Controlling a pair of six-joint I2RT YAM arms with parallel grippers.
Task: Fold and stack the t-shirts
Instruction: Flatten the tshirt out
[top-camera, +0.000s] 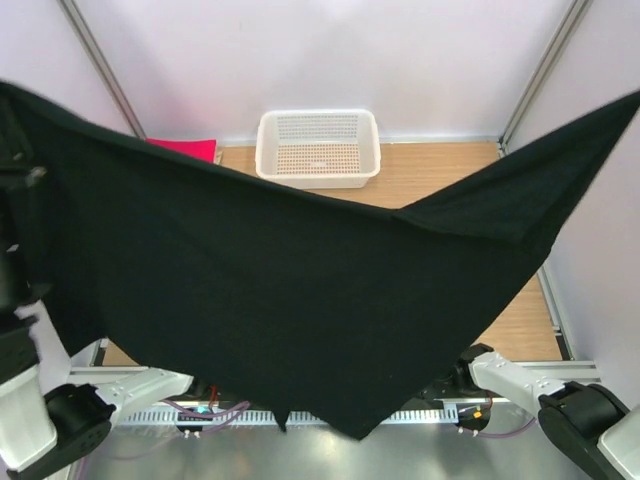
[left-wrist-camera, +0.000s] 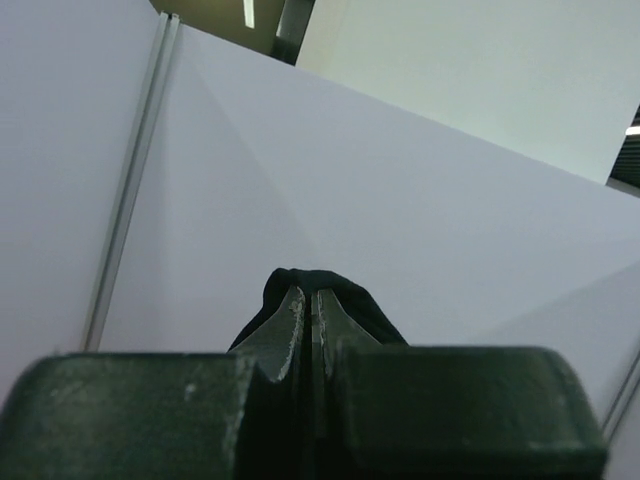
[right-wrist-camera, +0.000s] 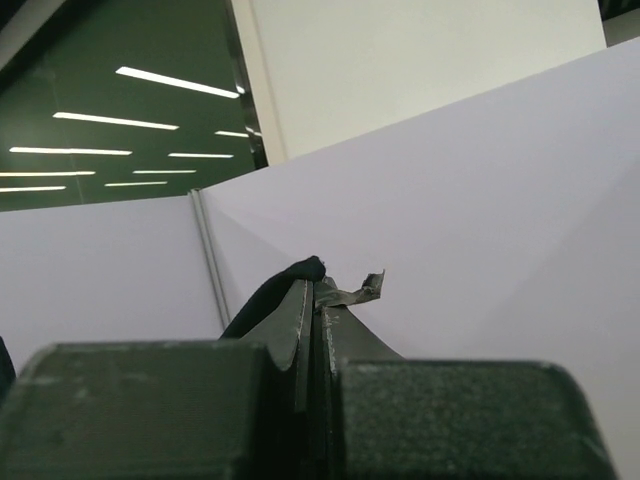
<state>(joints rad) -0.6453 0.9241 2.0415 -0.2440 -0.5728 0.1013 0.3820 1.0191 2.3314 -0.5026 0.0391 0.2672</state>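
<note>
Status: late, by my reading. A folded t-shirt already lies at upper left.

- Black t-shirt (top-camera: 300, 300) hangs in the air, spread wide from the upper left to the upper right of the overhead view and sagging to a point at bottom centre. It is not yet laid on the table (top-camera: 440, 170).
- Left fingers (left-wrist-camera: 290, 320) are pressed together on a bunch of black cloth. Right fingers (right-wrist-camera: 295, 320) are likewise clamped on black cloth (a small grey tab pokes out beside them; could be a label, cannot tell).
- Pink-red t-shirt (top-camera: 185, 149) shows only as a sliver at upper left, just beside the white mesh basket (top-camera: 318, 148).

Left to do: lay the black one flat, fold it, then stack it with the pink-red one.

Hidden: most of the table lies behind the black cloth. Both grip points are cut off at the overhead frame's edges. No third shirt visible.
</note>
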